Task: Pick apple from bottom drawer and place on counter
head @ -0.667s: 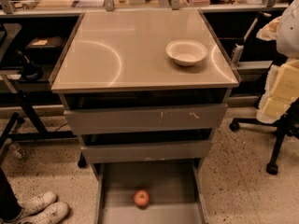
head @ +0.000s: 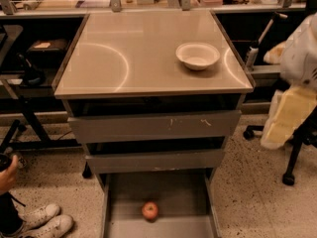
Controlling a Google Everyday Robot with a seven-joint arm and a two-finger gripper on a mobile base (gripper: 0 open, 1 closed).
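Note:
The apple (head: 150,210), small and red, lies on the grey floor of the open bottom drawer (head: 124,202), near its middle front. The counter (head: 138,58) is the glossy beige top of the drawer cabinet. My gripper (head: 287,118) is the cream-coloured end of the white arm at the right edge. It hangs beside the cabinet a little higher than the counter, well up and to the right of the apple, and holds nothing that I can see.
A white bowl (head: 197,55) stands on the counter's right part. Two shallower grey drawers (head: 153,127) stick out above the bottom one. A person's white shoes (head: 42,221) and hand (head: 6,172) are at the lower left. A chair base (head: 290,175) stands on the right.

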